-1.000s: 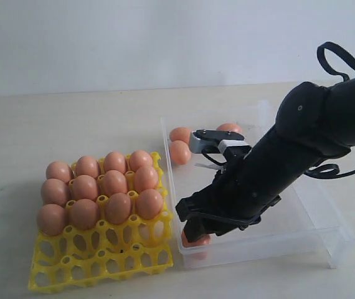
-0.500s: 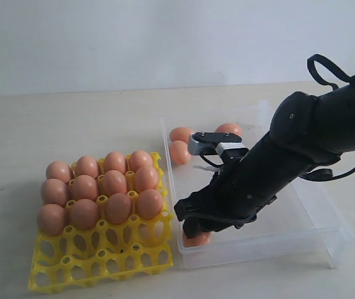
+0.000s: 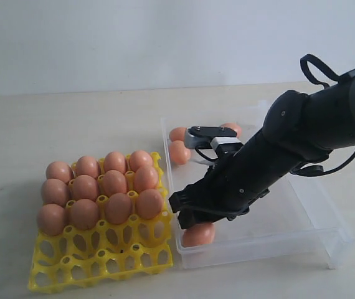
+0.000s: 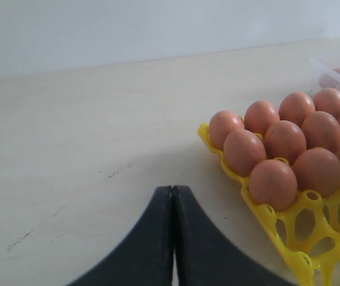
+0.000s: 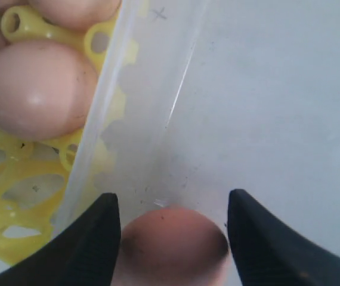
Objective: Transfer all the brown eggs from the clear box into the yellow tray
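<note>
A: Where is the egg now?

B: One egg (image 5: pixel 173 247) lies in the near corner of the box (image 3: pixel 261 250), on the side that faces the tray (image 3: pixel 96 266). The right gripper (image 5: pixel 174 199) is down around it, with one finger on each side.

A: Does it hold the egg?

B: The jaws stand wide and the egg fills the gap between them. I cannot tell whether they press it or only stand beside it. The egg looks low in the box, not lifted clear.

A: What could go wrong from here?

B: I think the wall is the first danger. One finger is just beside it, so a slanted lift may catch the rim and drag the box. Also the egg is smooth and round. A weak or off-centre grip may let it slip and fall, and too hard a grip may crack it.

A: And over the tray?

B: The far rows are full (image 3: pixel 103 187) and only the near cups are free. A low pass may knock the full rows. An egg set on a post will roll off.

A: What else is there?

B: Three eggs (image 3: pixel 179 152) wait at the far end of the box. The left gripper (image 4: pixel 173 189) is closed on nothing above the table (image 4: pixel 68 149).
</note>
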